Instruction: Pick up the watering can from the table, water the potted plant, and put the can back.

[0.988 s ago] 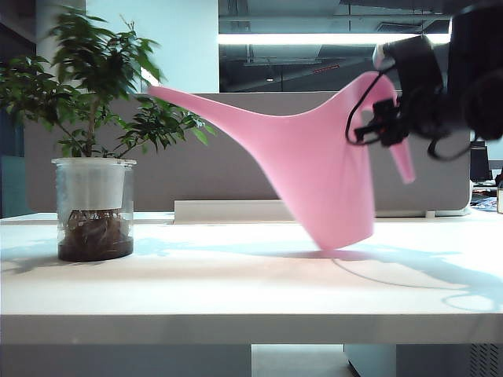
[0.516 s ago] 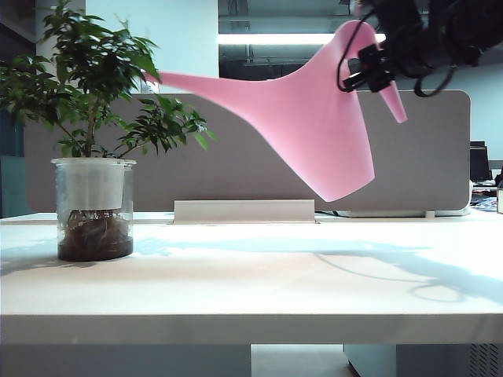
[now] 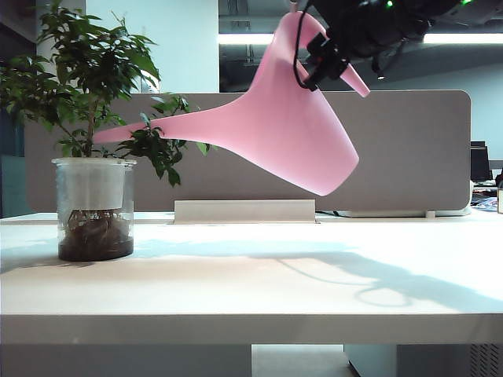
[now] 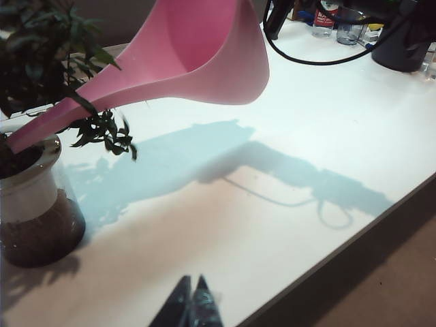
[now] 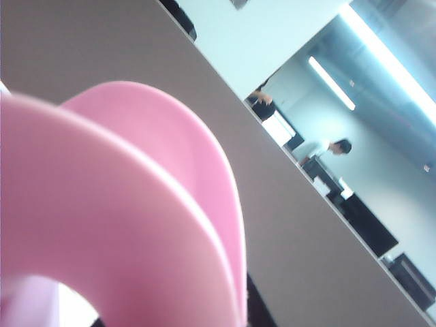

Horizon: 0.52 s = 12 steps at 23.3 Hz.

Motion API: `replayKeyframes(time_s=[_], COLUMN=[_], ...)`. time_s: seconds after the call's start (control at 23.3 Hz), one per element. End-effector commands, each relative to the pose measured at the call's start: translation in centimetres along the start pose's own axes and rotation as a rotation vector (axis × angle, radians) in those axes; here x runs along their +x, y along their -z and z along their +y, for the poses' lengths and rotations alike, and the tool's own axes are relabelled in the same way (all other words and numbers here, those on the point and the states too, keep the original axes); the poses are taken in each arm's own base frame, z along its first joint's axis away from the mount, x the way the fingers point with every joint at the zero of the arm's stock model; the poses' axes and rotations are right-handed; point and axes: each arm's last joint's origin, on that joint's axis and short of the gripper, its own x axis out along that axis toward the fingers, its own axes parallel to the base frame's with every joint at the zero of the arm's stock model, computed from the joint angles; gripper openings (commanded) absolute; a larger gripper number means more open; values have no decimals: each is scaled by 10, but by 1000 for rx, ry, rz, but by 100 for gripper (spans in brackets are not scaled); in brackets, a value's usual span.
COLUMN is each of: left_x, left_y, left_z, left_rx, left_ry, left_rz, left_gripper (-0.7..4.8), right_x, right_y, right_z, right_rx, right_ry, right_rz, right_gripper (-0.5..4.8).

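In the exterior view, the watering can (image 3: 287,145) is held high above the middle of the table (image 3: 251,290), well clear of its surface. It is tilted with the spout downward, and the spout tip is seen among the leaves of the potted plant (image 3: 93,157), just above the rim of the glass pot. The plant stands near the left edge of the table. The right claw (image 3: 322,59) is seen at the arched handle on top of the can and is pinching the handle, since the can hangs from it alone. No water can be made out.

In the left wrist view, the spout is seen over the pot rim, and the can (image 4: 184,58) throws a wide shadow on the table (image 4: 327,136). The left claw (image 4: 190,305) hovers over the table near its front edge, well apart from the can, with its tips pressed together and nothing between them.

In the right wrist view, the pink handle and body of the can (image 5: 116,225) are seen very close; the claw's dark tips show in part at the bottom edge.

The pouring step is judged to be in hand. Next, the can must be brought upright, carried back to the right part of the table, set down flat and released.
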Motion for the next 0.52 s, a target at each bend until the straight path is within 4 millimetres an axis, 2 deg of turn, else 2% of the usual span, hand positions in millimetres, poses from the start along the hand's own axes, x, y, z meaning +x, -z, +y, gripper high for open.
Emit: replayKeyframes(time_s=[0.04,0.52], left_x=[0,0], left_y=[-1,-1], left_z=[0,0], left_rx=[-1,-1], left_ry=[2,2], left_rz=[-9,-9], left_gripper=[3,3], right_x=[0,2], right_y=[-13,-18], right_z=[-16,-20], right_rx=[-16,-71], right_ry=[90,125], right_rz=[-64,-55], right_gripper=[-6,-6])
